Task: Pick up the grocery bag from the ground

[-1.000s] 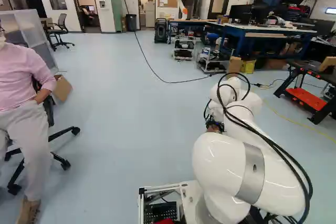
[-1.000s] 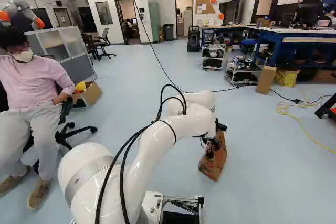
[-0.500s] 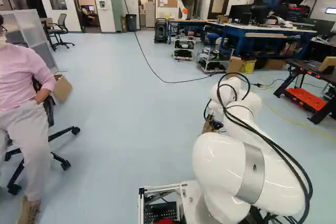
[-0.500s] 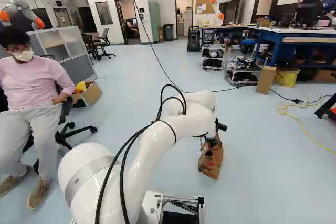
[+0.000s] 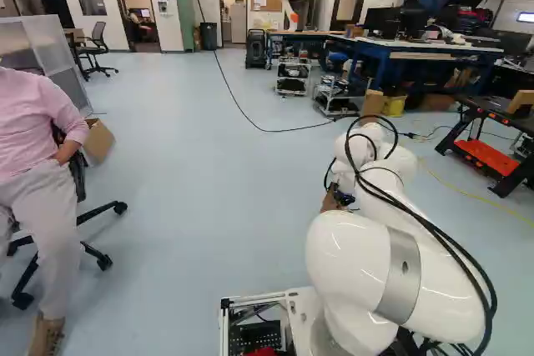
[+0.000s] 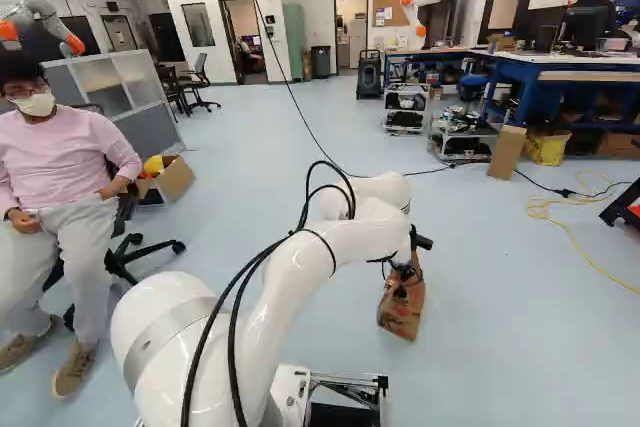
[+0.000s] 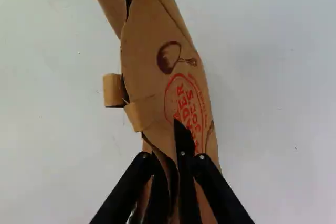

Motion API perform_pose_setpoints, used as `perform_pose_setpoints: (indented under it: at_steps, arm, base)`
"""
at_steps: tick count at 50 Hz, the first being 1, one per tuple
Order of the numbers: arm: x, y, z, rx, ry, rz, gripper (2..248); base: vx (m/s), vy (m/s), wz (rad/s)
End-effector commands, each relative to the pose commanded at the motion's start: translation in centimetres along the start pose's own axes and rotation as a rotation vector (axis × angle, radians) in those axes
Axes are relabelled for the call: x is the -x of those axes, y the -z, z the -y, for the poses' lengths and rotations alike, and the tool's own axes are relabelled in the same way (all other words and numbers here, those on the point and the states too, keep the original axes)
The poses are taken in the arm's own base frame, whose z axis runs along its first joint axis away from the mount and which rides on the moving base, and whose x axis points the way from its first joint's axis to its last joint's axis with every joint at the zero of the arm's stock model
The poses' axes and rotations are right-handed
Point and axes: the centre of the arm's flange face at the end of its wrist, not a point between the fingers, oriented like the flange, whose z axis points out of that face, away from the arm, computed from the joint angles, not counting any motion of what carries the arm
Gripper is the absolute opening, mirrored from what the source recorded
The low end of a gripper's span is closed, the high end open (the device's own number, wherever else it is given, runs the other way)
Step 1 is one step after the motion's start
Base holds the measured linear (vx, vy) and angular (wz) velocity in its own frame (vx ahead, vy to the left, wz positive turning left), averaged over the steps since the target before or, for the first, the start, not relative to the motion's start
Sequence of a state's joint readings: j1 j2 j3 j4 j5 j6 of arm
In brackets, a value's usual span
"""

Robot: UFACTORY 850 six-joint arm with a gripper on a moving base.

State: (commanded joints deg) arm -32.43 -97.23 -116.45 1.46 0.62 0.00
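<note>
In the right base view my gripper (image 6: 404,272) is low, at the top of the brown paper grocery bag (image 6: 401,314). Only a piece of the bag (image 5: 329,201) shows past the arm in the left base view. The wrist view has the gripper (image 7: 167,156) shut on a fold of the bag's upper edge, paper running between the two dark fingers. The bag (image 7: 152,56) is narrow and creased, with red print facing the camera and its folds stretching ahead of the fingers. Its base is hidden in the wrist view.
A seated person (image 6: 75,172) is at the left of the right base view, beside an open cardboard box (image 6: 170,182). A black cable (image 6: 310,132) crosses the floor. Beyond stand wheeled carts (image 6: 463,137), a blue workbench (image 6: 560,77) and another robot (image 6: 418,12).
The gripper has shut on the bag. The bag has swung and narrowed under it, its lower end shifting slightly left in the right base view. The base has not moved.
</note>
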Motion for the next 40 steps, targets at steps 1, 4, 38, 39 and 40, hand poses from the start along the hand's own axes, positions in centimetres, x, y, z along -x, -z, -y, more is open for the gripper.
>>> perform_pose_setpoints:
  at_steps: [1,4,38,39,40]
  arm:
    - [0.0,0.0,0.0,0.0,0.0,-0.001,22]
    - [0.0,0.1,-0.1,0.001,-0.001,-0.002,22]
    - [-2.5,9.0,-0.6,0.004,-0.009,-0.061,22]
    - [-2.6,9.3,-0.6,0.004,-0.009,-0.064,22]
    - [-2.7,9.6,-0.7,0.005,-0.009,-0.068,22]
  base:
    - [0.0,0.0,0.0]
    - [0.0,0.0,0.0]
    - [0.0,0.0,0.0]
    - [0.0,0.0,0.0]
    - [0.0,0.0,0.0]
